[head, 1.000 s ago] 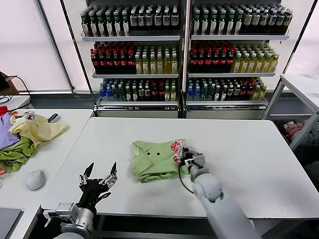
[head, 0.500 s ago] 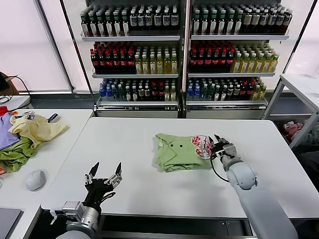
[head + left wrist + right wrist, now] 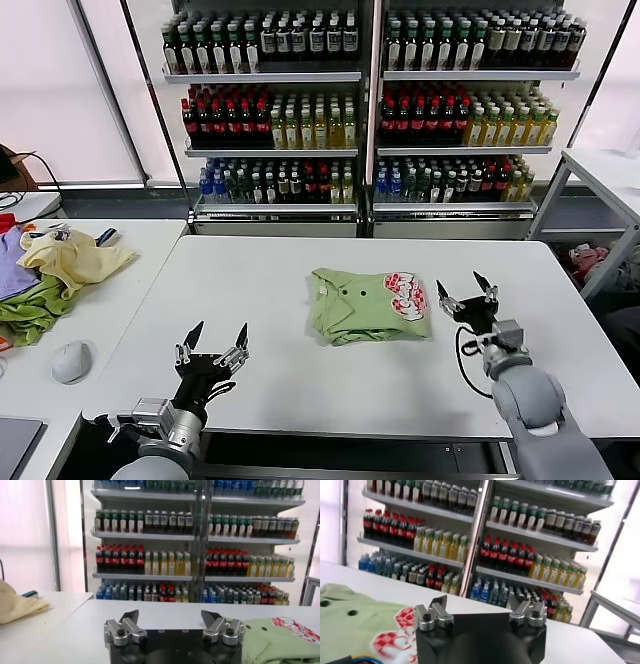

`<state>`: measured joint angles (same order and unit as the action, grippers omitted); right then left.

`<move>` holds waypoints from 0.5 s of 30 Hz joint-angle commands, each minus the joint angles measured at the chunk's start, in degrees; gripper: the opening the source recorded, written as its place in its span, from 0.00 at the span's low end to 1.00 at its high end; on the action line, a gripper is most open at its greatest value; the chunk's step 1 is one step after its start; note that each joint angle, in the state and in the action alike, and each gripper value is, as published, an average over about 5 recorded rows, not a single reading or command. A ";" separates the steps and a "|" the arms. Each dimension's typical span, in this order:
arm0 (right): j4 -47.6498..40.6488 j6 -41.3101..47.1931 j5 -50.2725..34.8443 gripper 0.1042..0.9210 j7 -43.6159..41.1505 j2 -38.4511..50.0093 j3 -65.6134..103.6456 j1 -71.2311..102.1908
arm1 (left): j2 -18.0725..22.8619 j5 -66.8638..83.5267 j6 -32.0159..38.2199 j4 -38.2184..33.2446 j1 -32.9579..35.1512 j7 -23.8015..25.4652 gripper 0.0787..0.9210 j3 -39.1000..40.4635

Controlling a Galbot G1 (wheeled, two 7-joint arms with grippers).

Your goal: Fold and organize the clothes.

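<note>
Folded light green polo shirt lies at centre of white counter.
Right gripper, jaws released, sits at its 3 o'clock, apart; left gripper, jaws released, between 8 and 9 o'clock.

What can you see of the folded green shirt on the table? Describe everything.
The folded green shirt is light green and cotton-looking, with a polo collar, small dark buttons and a red-and-white print. It lies flat as a compact bundle near the middle of the white table. Nothing grips it: the open right hand sits just beside its printed end.
</note>
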<state>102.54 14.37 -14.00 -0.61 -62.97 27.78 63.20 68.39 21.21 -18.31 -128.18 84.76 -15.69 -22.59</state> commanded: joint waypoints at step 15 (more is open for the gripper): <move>20.62 -5.36 2.74 0.88 2.96 -5.72 10.67 24.50 | 0.10 -1.50 1.19 0.56 -0.71 0.52 0.88 0.34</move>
<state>118.04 10.30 -13.01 0.40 -67.15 35.95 81.66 68.59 19.89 -17.25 -127.72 84.14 -15.23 -22.21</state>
